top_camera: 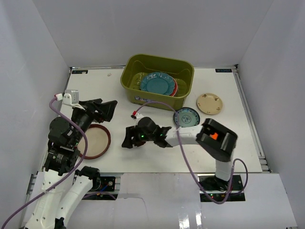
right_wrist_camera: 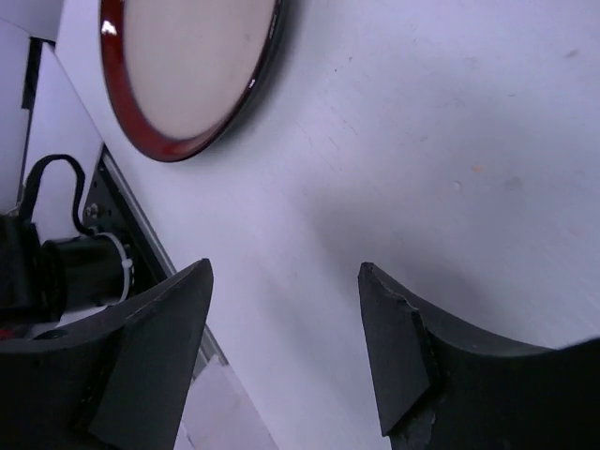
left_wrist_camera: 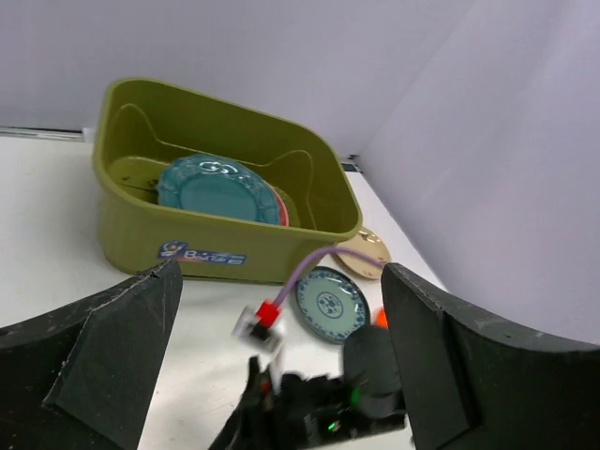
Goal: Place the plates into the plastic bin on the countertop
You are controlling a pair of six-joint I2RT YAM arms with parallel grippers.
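Presently open and empty: right gripper (right_wrist_camera: 284,272), over flat white countertop (top_camera: 119,86), near round dark-red-rimmed cream plate (right_wrist_camera: 187,66). Left gripper (left_wrist_camera: 281,272) likewise spread wide, empty. Teal scalloped plate (top_camera: 157,83) inside olive-green rectangular plastic bin (top_camera: 143,98); small teal patterned plate (top_camera: 187,117) outside it.

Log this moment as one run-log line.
plastic bin: scalloped teal plate on top | countertop: red-rimmed plate, small teal plate, beige plate | left gripper: open, empty | right gripper: open, empty

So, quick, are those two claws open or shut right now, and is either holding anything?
Left gripper: open, holding nothing.
Right gripper: open, holding nothing.
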